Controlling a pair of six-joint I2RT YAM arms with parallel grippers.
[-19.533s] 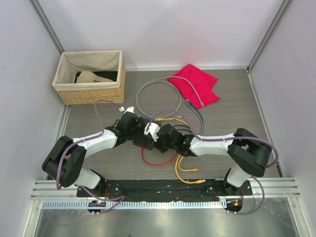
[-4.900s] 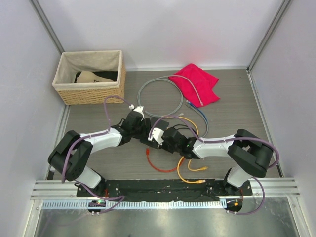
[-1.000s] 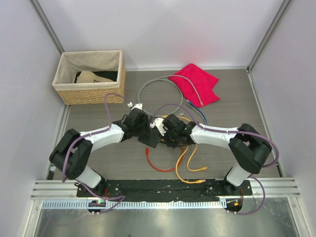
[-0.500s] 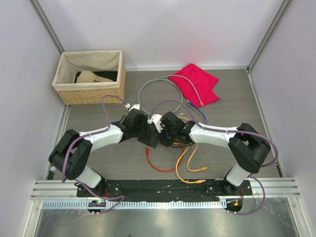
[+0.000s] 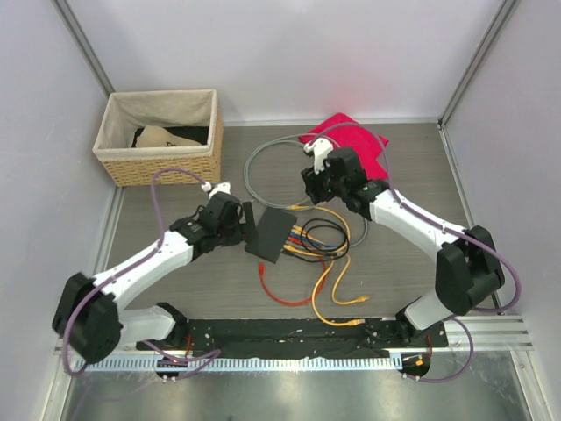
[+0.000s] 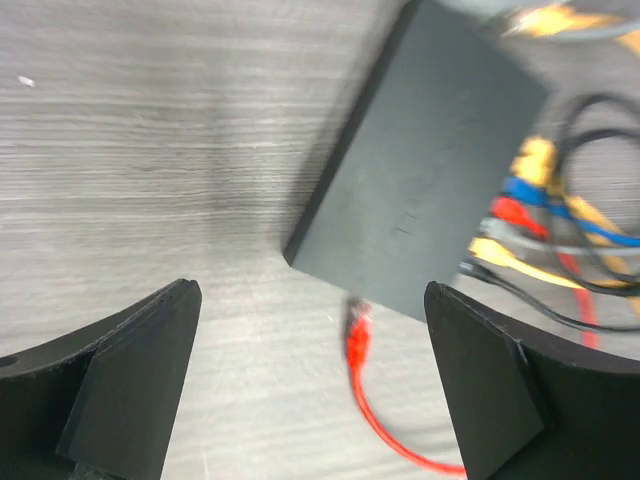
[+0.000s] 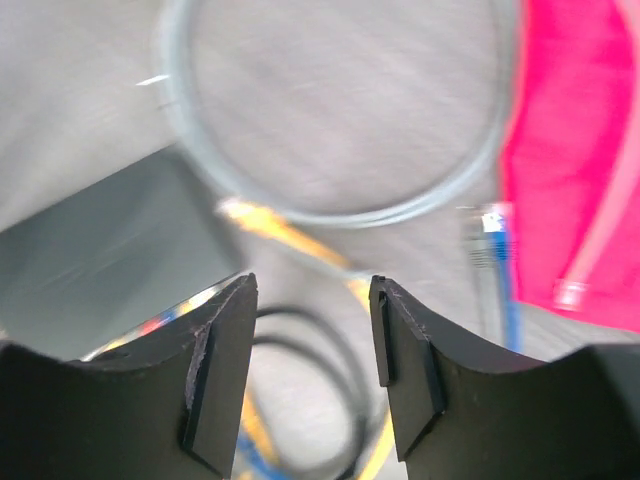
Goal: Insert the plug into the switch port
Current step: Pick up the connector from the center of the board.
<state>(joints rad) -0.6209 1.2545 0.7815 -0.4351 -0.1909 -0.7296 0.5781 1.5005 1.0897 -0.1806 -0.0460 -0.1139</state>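
The switch (image 5: 273, 233) lies flat on the table as a thin dark grey box, also seen in the left wrist view (image 6: 430, 200) and the right wrist view (image 7: 95, 255). Several coloured plugs (image 5: 297, 242) sit side by side in its right edge, their cables trailing right (image 6: 515, 195). A loose red plug (image 6: 357, 335) lies by its near corner (image 5: 262, 271). My left gripper (image 5: 248, 230) is open just left of the switch, touching nothing (image 6: 310, 290). My right gripper (image 5: 314, 195) hangs open behind the switch, above the cables, and holds nothing (image 7: 311, 290).
A grey cable loop (image 5: 280, 171) and a red cloth (image 5: 351, 149) lie at the back, a blue plug (image 7: 490, 240) beside the cloth. A wicker basket (image 5: 160, 162) stands back left. Yellow, black and red cables (image 5: 329, 263) sprawl right of and in front of the switch.
Both grippers have opened and drawn away from the switch: the left one to the left, the right one up and back toward the red cloth. The switch now lies uncovered.
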